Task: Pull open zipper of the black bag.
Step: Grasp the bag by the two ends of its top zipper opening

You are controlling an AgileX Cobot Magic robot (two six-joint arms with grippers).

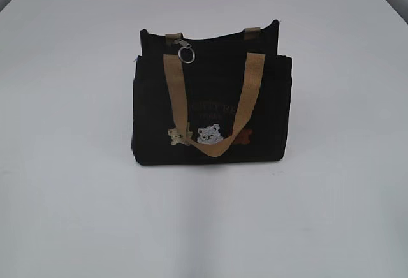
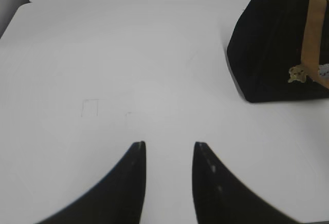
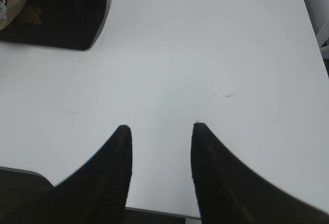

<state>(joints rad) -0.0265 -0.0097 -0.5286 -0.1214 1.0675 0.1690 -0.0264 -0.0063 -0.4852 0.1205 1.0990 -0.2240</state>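
Left gripper [image 2: 168, 149] hangs over bare white table [image 2: 103, 80], jaws parted, nothing between them; we see the black bag [image 1: 210, 109] upright mid-table, its zipper [image 1: 185, 51] pull with ring at the top left edge by a tan strap [image 1: 174, 93]. Right gripper [image 3: 160, 131] likewise jaws apart and empty, well clear of the bag

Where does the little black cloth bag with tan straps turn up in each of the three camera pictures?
Exterior view: black fabric bag stands at centre on the white table.
Left wrist view: upper right corner.
Right wrist view: upper left corner.
Shared landmark: its tan webbing strap.
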